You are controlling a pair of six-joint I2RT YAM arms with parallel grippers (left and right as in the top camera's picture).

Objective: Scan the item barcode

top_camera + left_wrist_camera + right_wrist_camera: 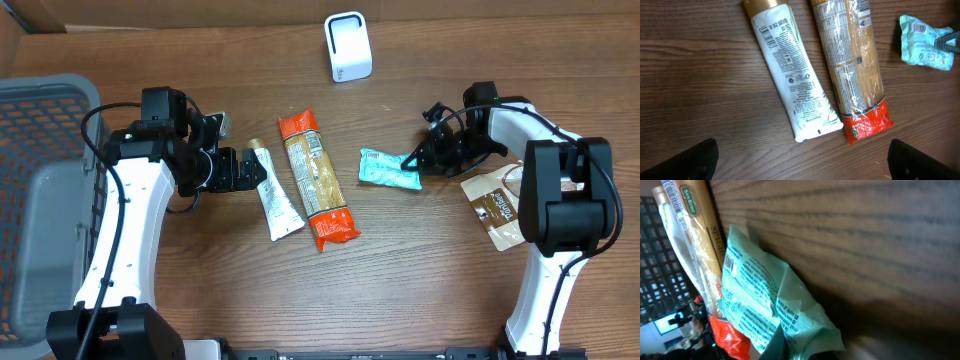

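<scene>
I see my right gripper (412,161) pinched shut on the right edge of the crinkled mint-green foil packet (386,168), centre-right of the frame on the brown wooden table (420,290). My left gripper (243,170) gapes wide (holding nothing) by the white plastic tube (280,203).

Cropped, covered, blurred
Overhead: basket (60,85) runs off the left edge; right arm (565,195) covers part of the pouch (492,208). Left wrist view: tube (790,70) cap and pasta (855,65) top cropped. Right wrist view: packet (765,305) cut by the bottom edge, table (865,240) blurred.
</scene>
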